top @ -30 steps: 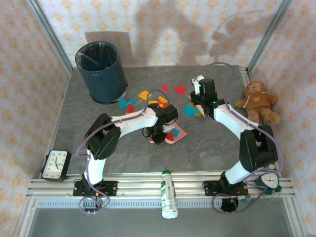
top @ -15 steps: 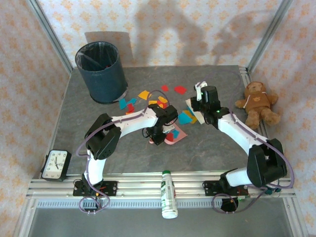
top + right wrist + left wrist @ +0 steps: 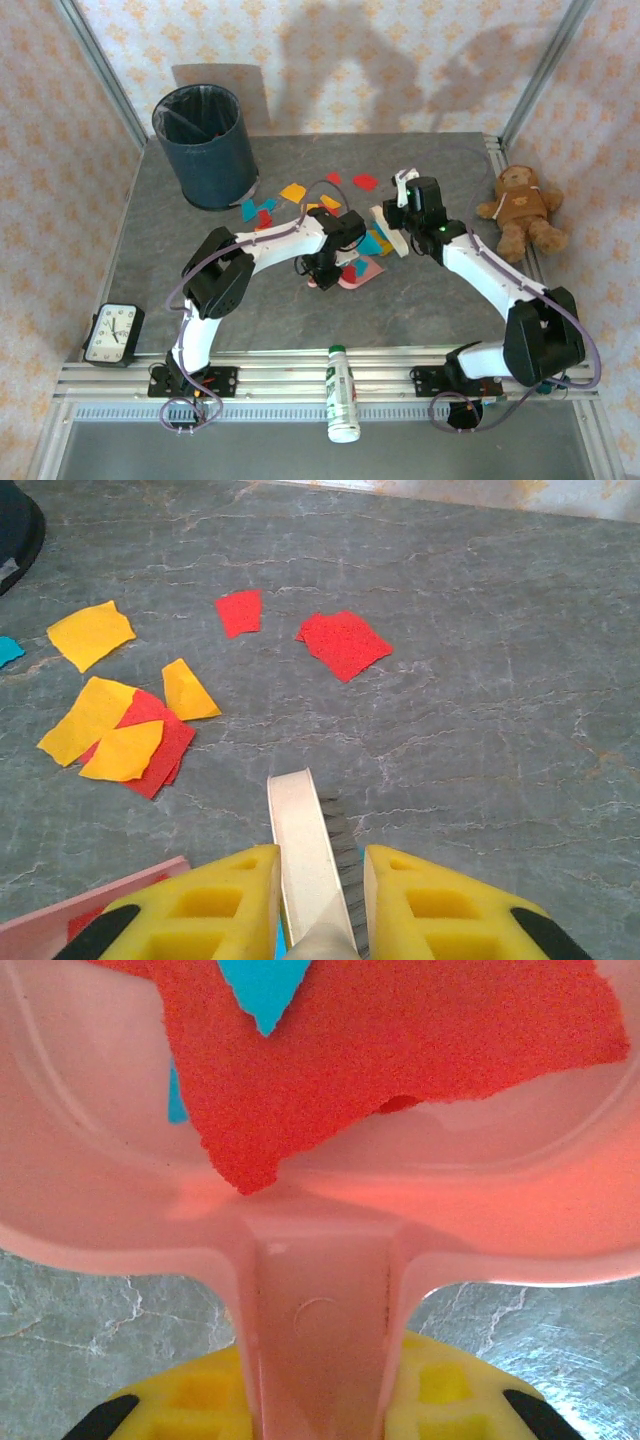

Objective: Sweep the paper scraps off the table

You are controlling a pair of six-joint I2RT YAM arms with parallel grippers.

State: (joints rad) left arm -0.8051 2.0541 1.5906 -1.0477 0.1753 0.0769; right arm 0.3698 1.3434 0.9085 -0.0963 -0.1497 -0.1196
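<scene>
Jaws closed tight on both arms, left gripper (image 3: 320, 1408) clamping the pink dustpan (image 3: 110, 1175) by its handle, right gripper (image 3: 318, 905) pinching a cream brush (image 3: 298, 820), paper scraps (image 3: 125, 730) scattered on the table (image 3: 480, 680), red and teal pieces in the pan.

The pink plastic dustpan (image 3: 100, 1190) runs off the top and both sides of the left wrist view, its handle leaving the bottom edge. A red paper scrap (image 3: 400, 1050), cut by the top edge, partly hides a teal paper scrap (image 3: 176, 1100). In the right wrist view the cream brush handle (image 3: 300, 850) hides most of its bristles (image 3: 338, 825). From above, the left arm (image 3: 275, 240) covers much of the dustpan.
</scene>
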